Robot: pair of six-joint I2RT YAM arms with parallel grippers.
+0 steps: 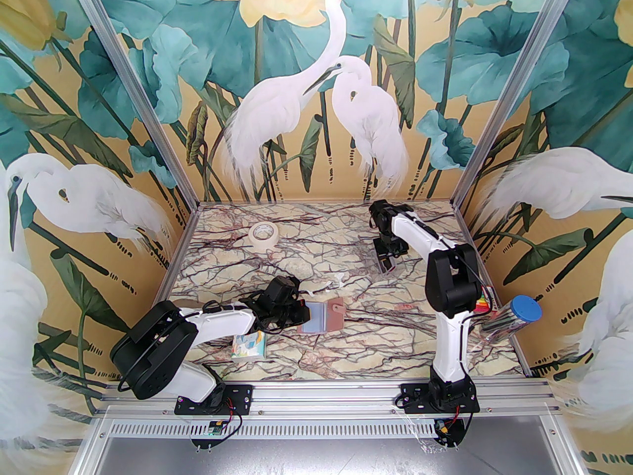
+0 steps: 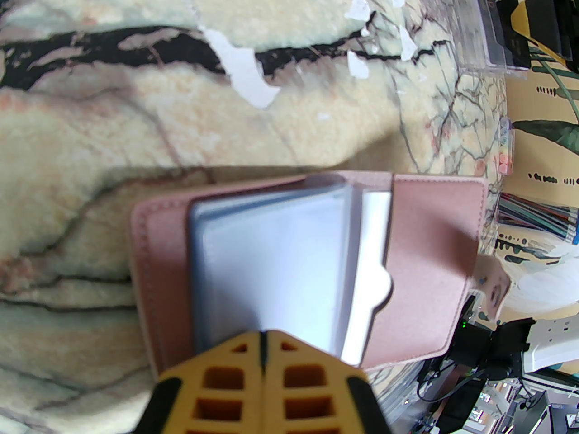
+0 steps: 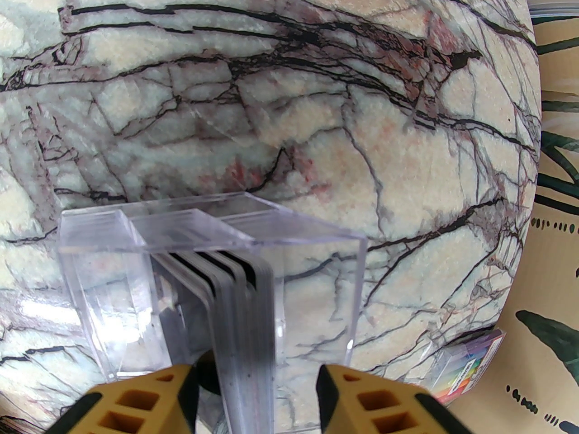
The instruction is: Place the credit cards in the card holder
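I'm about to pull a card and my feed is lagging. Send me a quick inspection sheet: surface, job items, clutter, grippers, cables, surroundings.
Surface: marble-print table, with white scuffs.
Job's things: card holder lies open, pale pockets up; credit cards stand stacked inside a clear box.
Clutter: tape roll, tissue pack, pen tube, coloured box.
Grippers: left gripper shut, tips at the holder's near edge; right gripper open, jaws either side of the cards.
Cables: black leads along the left arm.
Surroundings: heron mural walls, aluminium frame.
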